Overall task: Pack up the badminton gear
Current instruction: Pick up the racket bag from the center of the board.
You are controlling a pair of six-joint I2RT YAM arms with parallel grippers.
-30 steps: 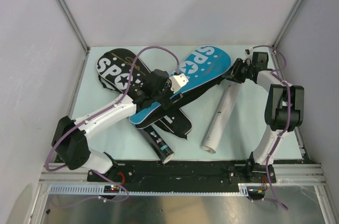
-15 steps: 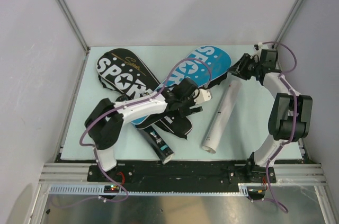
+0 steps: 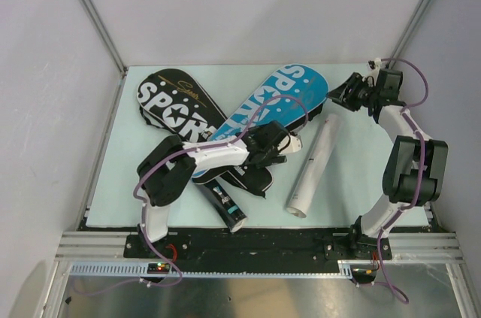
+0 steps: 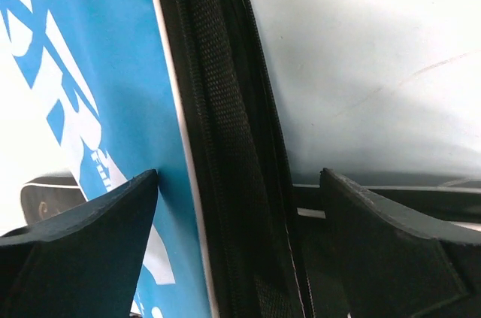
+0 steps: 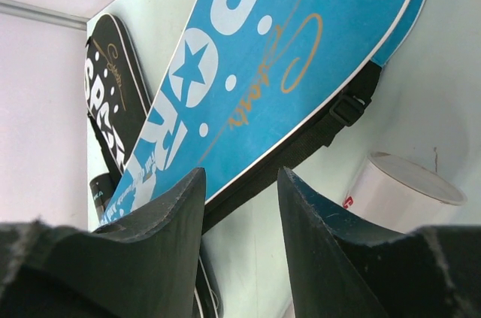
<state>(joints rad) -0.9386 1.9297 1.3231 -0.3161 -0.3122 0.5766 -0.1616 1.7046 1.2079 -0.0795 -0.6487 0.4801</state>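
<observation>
I see the left arm stretched low across the bench (image 3: 353,175), left tool (image 4: 239,213) wide open astride the edge of the blue cover (image 3: 282,100) — it lies diagonally mid-bench. Right arm reaches rearward, right tool (image 5: 240,183) parted, empty.

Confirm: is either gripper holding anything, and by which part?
Nothing held. Left gripper open, straddling the edge of the blue cover; right gripper open, empty.

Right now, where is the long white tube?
In the top view, the long white tube lies right of centre, just right of the blue racket-shaped SPORT cover.
</observation>
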